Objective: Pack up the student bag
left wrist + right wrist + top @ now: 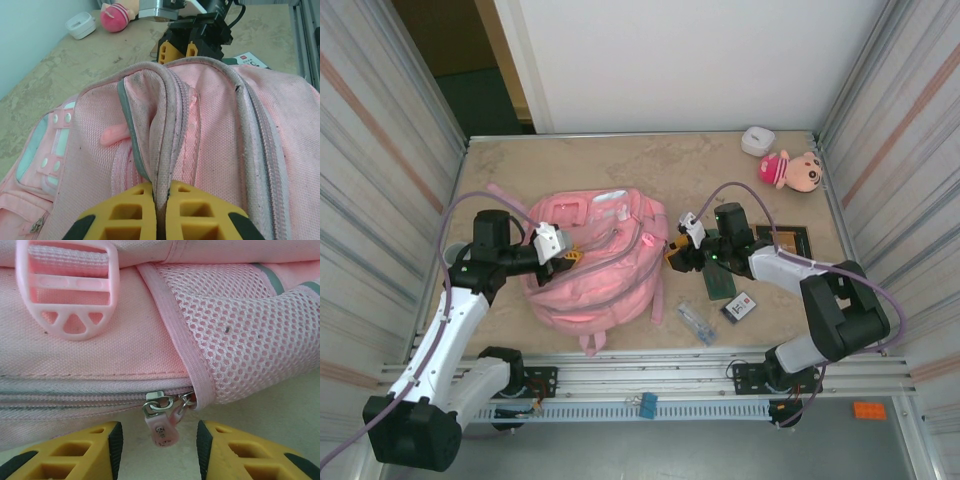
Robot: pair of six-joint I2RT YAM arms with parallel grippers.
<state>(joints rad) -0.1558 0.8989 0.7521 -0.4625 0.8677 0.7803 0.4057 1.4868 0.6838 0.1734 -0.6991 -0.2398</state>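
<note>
The student bag [595,265], a large pink backpack, lies flat in the middle of the table. My left gripper [566,256] is at its left side, shut on a raised fold of the bag's grey zip edge [167,145]; the yellow fingers [125,212] pinch that fold between them. My right gripper [675,255] is at the bag's right side and stands open. In the right wrist view a pink zip pull [164,431] hangs from a metal slider between the open fingers [227,450], touching neither. The zip [75,399] runs closed to the left of the slider.
Right of the bag lie a green book [720,282], a small card pack [740,307], a clear plastic piece [695,322] and a dark box [790,240]. A plush doll [790,170] and a white case [757,140] sit at the back right. Ribbed walls close both sides.
</note>
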